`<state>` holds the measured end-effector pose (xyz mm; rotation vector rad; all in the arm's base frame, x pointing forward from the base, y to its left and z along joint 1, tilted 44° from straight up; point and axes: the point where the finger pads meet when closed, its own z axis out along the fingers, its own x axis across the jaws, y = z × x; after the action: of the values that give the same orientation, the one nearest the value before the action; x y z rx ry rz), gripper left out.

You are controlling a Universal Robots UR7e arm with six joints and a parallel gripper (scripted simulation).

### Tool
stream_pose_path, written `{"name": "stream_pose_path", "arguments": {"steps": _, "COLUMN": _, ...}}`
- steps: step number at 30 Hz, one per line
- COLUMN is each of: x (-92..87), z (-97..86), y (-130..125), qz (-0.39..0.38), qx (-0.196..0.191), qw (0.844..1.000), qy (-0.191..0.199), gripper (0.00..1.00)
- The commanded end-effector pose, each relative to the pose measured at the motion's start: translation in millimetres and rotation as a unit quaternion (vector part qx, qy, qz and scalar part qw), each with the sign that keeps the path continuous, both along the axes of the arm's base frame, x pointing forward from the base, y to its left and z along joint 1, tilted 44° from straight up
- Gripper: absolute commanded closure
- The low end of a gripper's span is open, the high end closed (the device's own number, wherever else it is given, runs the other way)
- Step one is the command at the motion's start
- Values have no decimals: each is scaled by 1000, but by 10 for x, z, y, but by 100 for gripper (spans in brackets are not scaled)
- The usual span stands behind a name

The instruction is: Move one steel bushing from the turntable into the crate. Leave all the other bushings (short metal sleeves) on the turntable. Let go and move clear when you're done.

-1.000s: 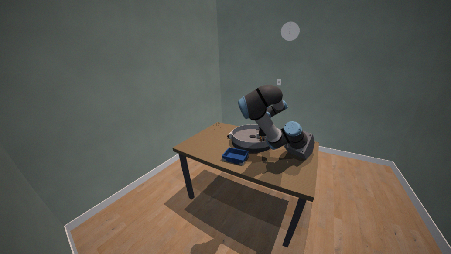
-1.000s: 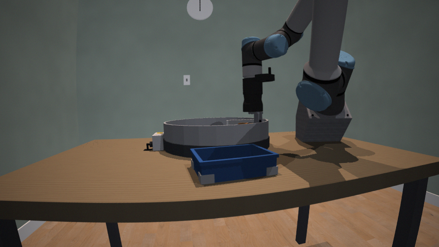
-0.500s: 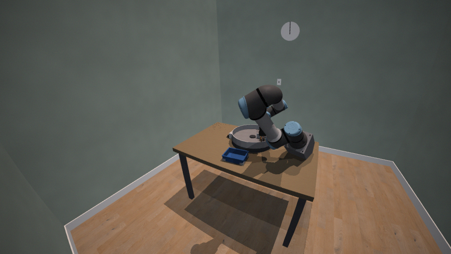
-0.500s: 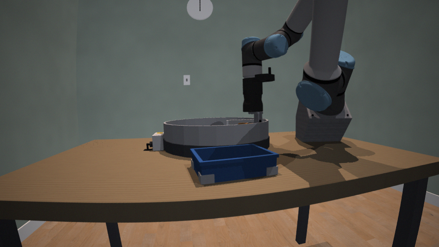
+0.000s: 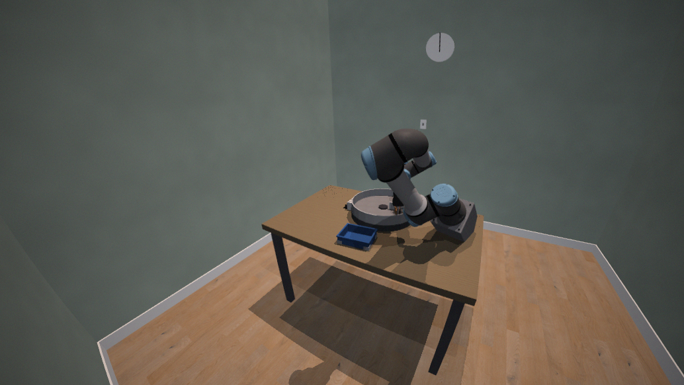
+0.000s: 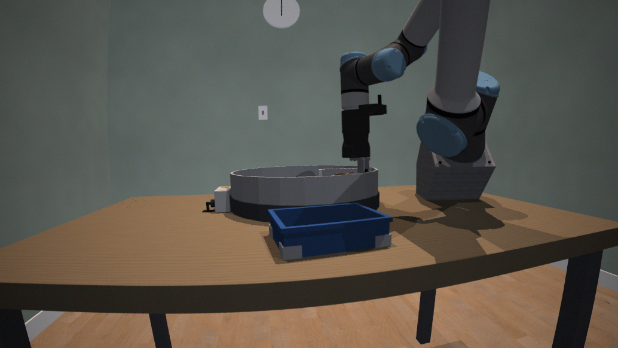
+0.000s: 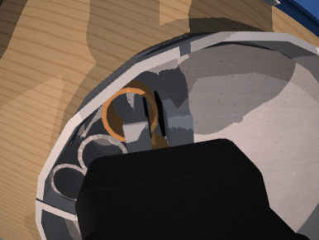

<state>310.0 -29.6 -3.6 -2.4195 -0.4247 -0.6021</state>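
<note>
Well, at the lower left of the wrist view, a small grey bushing [image 7: 53,179] sits inside the rim of the turntable [image 5: 380,222] [image 6: 268,188] [image 7: 163,59], pale steel-coloured, round and open-topped. Just up and right of it is a wider grey bushing [image 7: 80,152], equally pale, its lower side hidden by the black housing. Next comes a larger orange-brown bushing [image 7: 106,111], its bore facing up. Right of its centre, the hand [image 5: 395,207] [image 6: 363,168] [image 7: 151,105] is nearly shut, pinching this orange-brown sleeve's wall, one finger inside the bore and the other outside. In the exterior view the wrist points straight down, fingertips within the turntable's wall, while the blue crate [image 5: 356,243] [image 6: 334,240] [image 7: 307,13] sits on the worktop [image 5: 306,217] [image 6: 173,255] [image 7: 41,83] in front.
</note>
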Motion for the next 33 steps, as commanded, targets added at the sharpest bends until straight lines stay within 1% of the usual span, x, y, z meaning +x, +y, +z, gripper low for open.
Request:
{"name": "stream_pose_path", "arguments": {"steps": 1, "x": 1, "z": 0, "y": -4, "qz": 0, "qx": 0, "qw": 1000, "qy": 0, "gripper": 100}}
{"name": "stream_pose_path", "arguments": {"steps": 22, "x": 26, "z": 15, "y": 0, "qz": 1, "qx": 0, "qw": 1000, "qy": 0, "gripper": 100}}
{"name": "stream_pose_path", "arguments": {"steps": 27, "x": -6, "z": 64, "y": -49, "qz": 0, "qx": 0, "qw": 1000, "qy": 0, "gripper": 100}}
{"name": "stream_pose_path", "arguments": {"steps": 33, "x": -6, "z": 64, "y": -49, "qz": 0, "qx": 0, "qw": 1000, "qy": 0, "gripper": 100}}
